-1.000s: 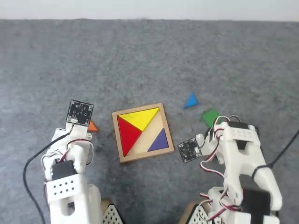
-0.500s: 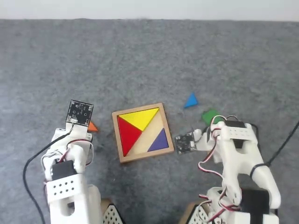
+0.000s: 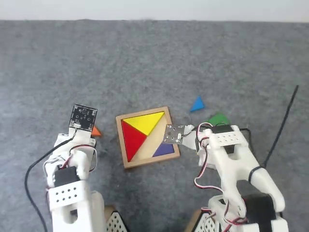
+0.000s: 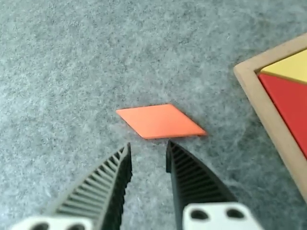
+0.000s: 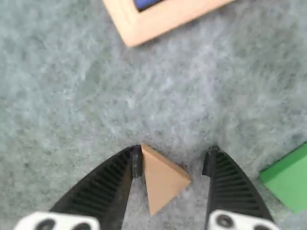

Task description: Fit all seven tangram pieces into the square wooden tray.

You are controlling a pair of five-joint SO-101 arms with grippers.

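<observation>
the right pincer stands open astride a small tan triangle that lies flat on the grey felt of the bench, just off a corner of the square wooden tray. one jaw touches a corner of the piece and the other stands a little clear, so nothing is gripped. the left pincer is narrowly open and empty, its tips just short of an orange parallelogram that lies near the tray.

the tray holds a yellow triangle, a red triangle and a purple triangle. a blue triangle and a green piece lie loose on the felt.

the tan triangle looks thin, stiff and light, and probably apt to pivot or slip out. it is best pinched low across two straight edges.

the tray's raised rim must be cleared. bare wood shows between the red and purple triangles. the green piece lies near one jaw.
</observation>
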